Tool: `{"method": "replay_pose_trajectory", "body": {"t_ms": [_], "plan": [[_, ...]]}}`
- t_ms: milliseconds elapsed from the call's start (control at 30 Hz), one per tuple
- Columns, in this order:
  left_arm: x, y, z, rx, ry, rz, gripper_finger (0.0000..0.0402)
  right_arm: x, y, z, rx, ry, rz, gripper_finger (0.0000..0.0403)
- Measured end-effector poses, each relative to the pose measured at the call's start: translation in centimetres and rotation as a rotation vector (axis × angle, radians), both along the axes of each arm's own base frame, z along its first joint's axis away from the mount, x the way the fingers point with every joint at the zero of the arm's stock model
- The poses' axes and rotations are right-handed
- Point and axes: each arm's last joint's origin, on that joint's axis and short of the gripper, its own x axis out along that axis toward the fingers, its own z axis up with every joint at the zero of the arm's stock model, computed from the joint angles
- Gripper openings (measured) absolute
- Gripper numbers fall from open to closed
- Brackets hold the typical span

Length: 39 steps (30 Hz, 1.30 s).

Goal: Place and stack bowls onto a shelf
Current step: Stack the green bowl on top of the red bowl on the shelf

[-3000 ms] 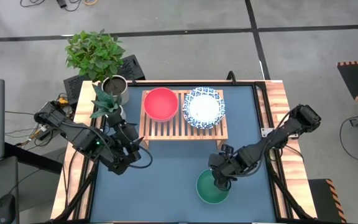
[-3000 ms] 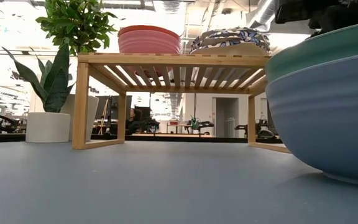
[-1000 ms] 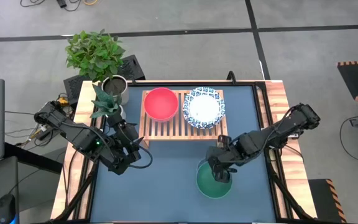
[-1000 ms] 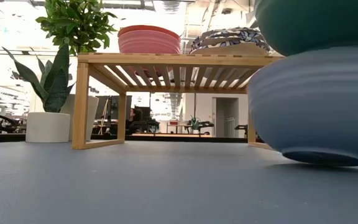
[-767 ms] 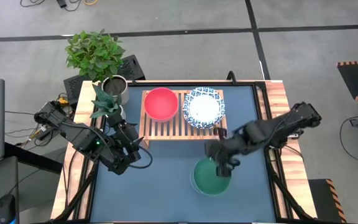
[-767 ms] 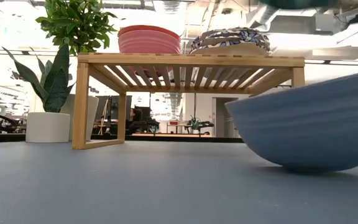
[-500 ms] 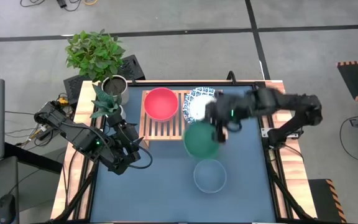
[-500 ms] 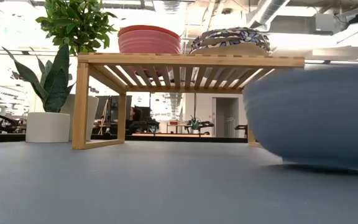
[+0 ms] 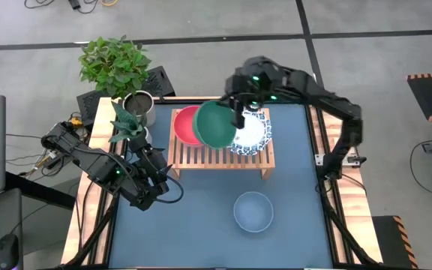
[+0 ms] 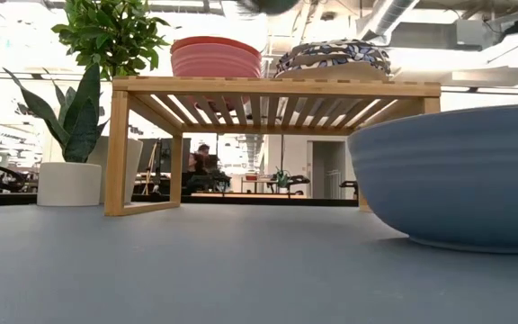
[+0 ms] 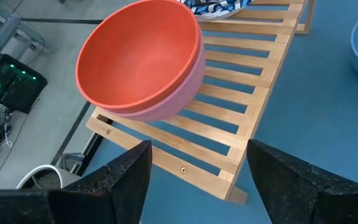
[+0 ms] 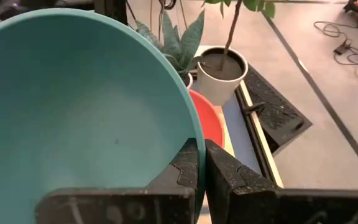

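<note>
My right gripper [image 9: 238,118] is shut on a green bowl [image 9: 216,124] high over the light-wood shelf [image 9: 201,157]. The bowl hangs partly over the pink-red bowl [image 9: 184,124] and beside the blue-patterned bowl [image 9: 255,133], which both rest on the slats. A blue bowl [image 9: 253,211] stands by its base on the tabletop, near the front. My left gripper [image 9: 161,177] waits open at the shelf's near left corner; its wrist view looks at the pink-red bowl [image 11: 138,59]. My right gripper pinches the green bowl's rim [image 12: 196,140] on the bowl's right side, one finger [image 12: 185,167] inside the hollow and the other [image 12: 229,177] outside. The bowl is lifted clear above the shelf, its hollow turned toward the wrist camera.
Two potted plants [image 9: 130,112] stand at the table's far left corner, beside the shelf's left end. Open blue tabletop [image 9: 193,225] lies between the shelf and the near edge, left of the blue bowl.
My right gripper has lifted the green bowl out of the blue bowl, then carried it up, toward the far edge and leftward until it hangs over the shelf. The blue bowl has stayed on the table, rocked and settled.
</note>
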Motion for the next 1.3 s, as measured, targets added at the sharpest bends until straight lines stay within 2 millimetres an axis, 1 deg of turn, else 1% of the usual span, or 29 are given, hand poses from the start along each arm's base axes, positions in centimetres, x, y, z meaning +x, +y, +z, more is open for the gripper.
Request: {"method": "replay_pose_trajectory", "body": {"t_ms": [100,233,333,433,500,567,600,667,733,833,900,967,1133,1300], "plan": [[0.0,0.0,0.0,-0.002,-0.002,0.002,0.0251,1.7,-1.4,-0.4,0.014,-0.006,0.017,0.0034],[0.0,0.0,0.0,-0.002,-0.001,0.002,0.0251,3.4,-3.1,-0.5,0.014,-0.030,0.038,0.0033],[0.0,0.0,0.0,-0.005,0.002,0.001,0.0251,4.8,-4.4,-1.4,0.013,-0.030,0.023,0.0035],[0.0,0.0,0.0,-0.014,0.007,-0.002,0.0251,5.2,-5.6,-2.5,0.040,-0.021,0.035,0.0035],[0.0,0.0,0.0,-0.017,0.009,-0.003,0.0251,5.6,-6.1,-2.7,0.045,-0.036,0.036,0.0035],[0.0,0.0,0.0,-0.018,0.011,-0.004,0.0251,5.4,-6.8,-3.4,0.071,0.006,0.020,0.0035],[0.0,0.0,0.0,-0.017,0.011,-0.003,0.0251,5.8,-7.1,-3.8,0.075,0.007,0.019,0.0035],[0.0,0.0,0.0,-0.015,0.010,-0.003,0.0251,6.1,-7.4,-4.3,0.089,0.014,0.018,0.0036],[0.0,0.0,0.0,-0.014,0.009,-0.002,0.0251,6.1,-7.7,-4.8,0.103,0.038,0.012,0.0036],[0.0,0.0,0.0,-0.009,0.006,0.000,0.0251,6.0,-7.7,-4.6,0.097,0.031,0.015,0.0037],[0.0,0.0,0.0,-0.009,0.006,0.000,0.0251,6.5,-7.6,-4.8,0.093,0.020,0.023,0.0037],[0.0,0.0,0.0,-0.009,0.007,0.000,0.0251,6.3,-7.8,-5.1,0.113,0.045,0.012,0.0040],[0.0,0.0,0.0,-0.009,0.006,0.000,0.0251,6.3,-7.8,-5.1,0.127,0.040,0.023,0.0051],[0.0,0.0,0.0,-0.011,0.008,-0.001,0.0251,6.3,-7.7,-5.6,0.154,0.077,0.036,0.0056]]}}
